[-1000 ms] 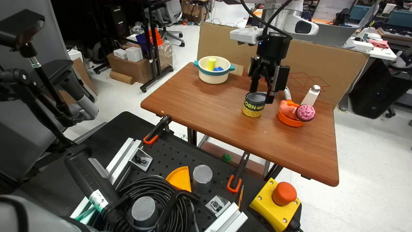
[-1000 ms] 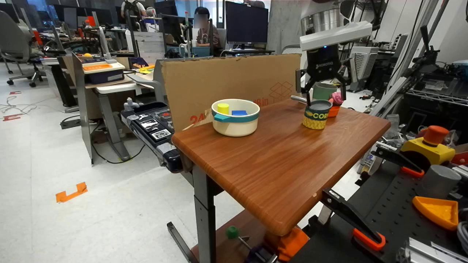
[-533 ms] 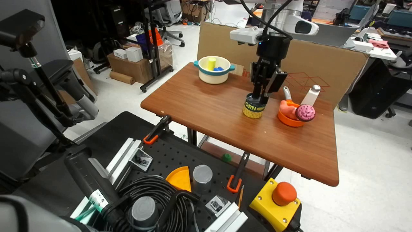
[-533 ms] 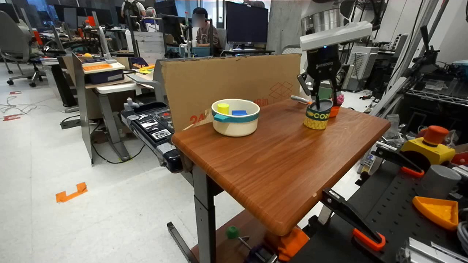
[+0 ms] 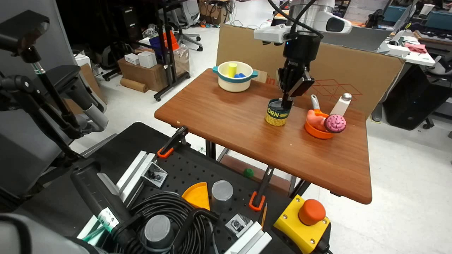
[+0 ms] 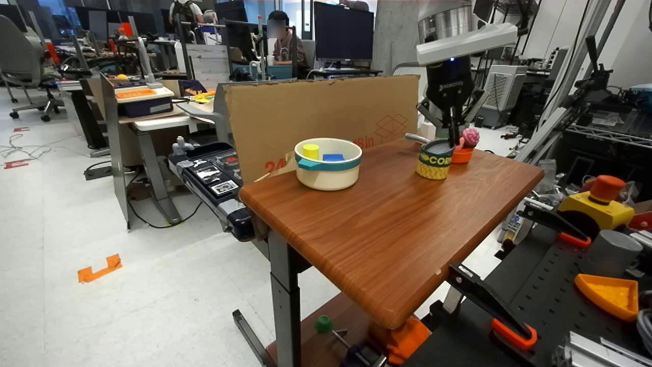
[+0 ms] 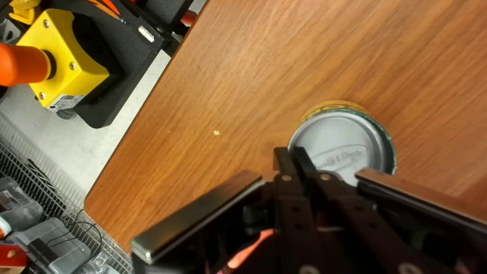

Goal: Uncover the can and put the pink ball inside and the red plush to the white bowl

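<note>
On the table (image 5: 226, 109) stands the can (image 5: 276, 121), its grey lid (image 7: 338, 131) in place; only the wrist view shows the blurred lettering (image 7: 344, 156) on that lid, while the CORN label (image 6: 437, 160) reads in both exterior views. The jaws are clenched together, tips at the lid's nine o'clock edge in the wrist view; whether they pinch the rim, I cannot tell. At four o'clock from the can in an exterior view, the orange bowl (image 5: 314, 134) holds the coral-toned red plush (image 5: 315, 120), with the pink ball (image 5: 335, 123) just beside it at three o'clock. At nine o'clock from the can in an exterior view comes the white bowl (image 6: 326, 180), a yellow cylinder (image 6: 310, 151) and a blue piece (image 6: 333, 157) inside. Farther out, a yellow box (image 7: 64, 57) lies at the wrist view's ten o'clock; a person (image 6: 289, 48) shows only in an exterior view.
</note>
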Motion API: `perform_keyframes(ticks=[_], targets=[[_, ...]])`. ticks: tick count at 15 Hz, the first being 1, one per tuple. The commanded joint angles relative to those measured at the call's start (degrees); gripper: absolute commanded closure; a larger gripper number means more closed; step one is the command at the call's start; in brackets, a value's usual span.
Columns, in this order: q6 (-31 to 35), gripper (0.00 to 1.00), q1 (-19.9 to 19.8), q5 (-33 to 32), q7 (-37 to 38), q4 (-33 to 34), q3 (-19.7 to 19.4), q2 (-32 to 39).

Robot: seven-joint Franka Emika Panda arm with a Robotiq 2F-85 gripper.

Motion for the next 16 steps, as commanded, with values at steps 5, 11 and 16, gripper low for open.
perform_keyframes(ticks=[5, 11, 16], targets=[[-0.7, 0.99, -0.4, 0.2, -1.0, 1.1, 0.5, 0.2], [-0.7, 0.99, 0.2, -0.5, -1.1, 0.2, 0.8, -2.0], [1.0, 0.99, 1.0, -2.0, -2.0, -2.9, 1.4, -7.6]])
